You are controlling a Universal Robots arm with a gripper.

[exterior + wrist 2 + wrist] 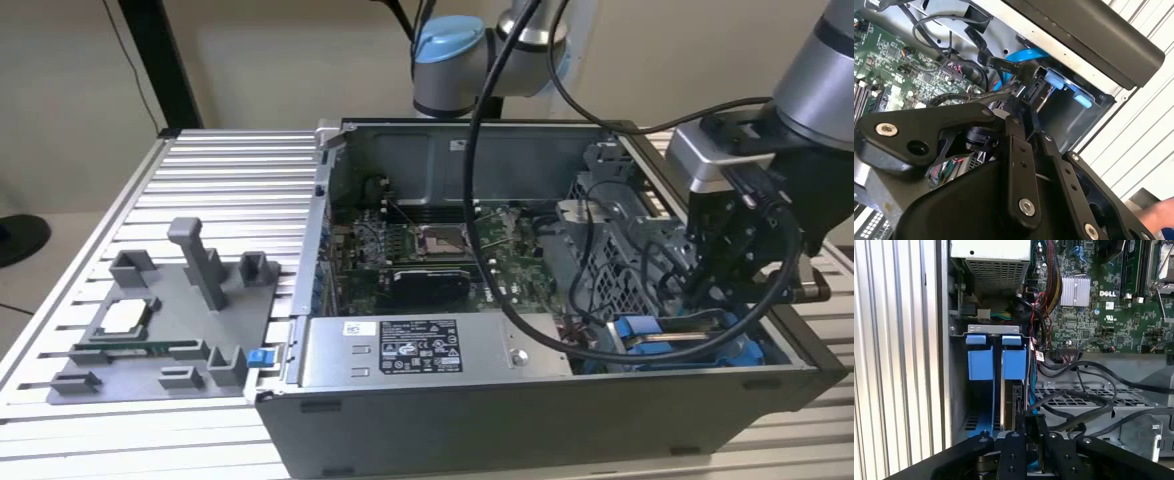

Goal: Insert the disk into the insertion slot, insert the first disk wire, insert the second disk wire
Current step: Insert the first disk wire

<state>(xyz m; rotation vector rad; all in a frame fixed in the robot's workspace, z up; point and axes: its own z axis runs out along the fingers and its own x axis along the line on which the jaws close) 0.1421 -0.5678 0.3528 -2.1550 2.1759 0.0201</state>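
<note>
The disk (pixel 1007 405) stands edge-on inside the insertion slot (pixel 958 390), held in its bright blue carrier (pixel 988 365). In the exterior view that blue carrier (pixel 638 330) sits in the case's near corner on the exterior view's right. My gripper (pixel 710 300) reaches down into that corner, right at the disk's end. Its black fingers (pixel 1015 145) come together on a black wire connector (pixel 1026 80) at the disk's end. A flat black wire (pixel 999 64) and a blue wire (pixel 1024 54) run to the same spot. In the first wrist view the gripper (pixel 1029 424) sits just over the disk's edge.
The grey power-supply box (pixel 400 348) lies along the case front beside the slot. The motherboard (pixel 427 250) and loose black cables (pixel 1079 405) fill the case middle. A grey fixture tray with pegs (pixel 147 330) rests on the slatted table (pixel 214 180) at the exterior view's left.
</note>
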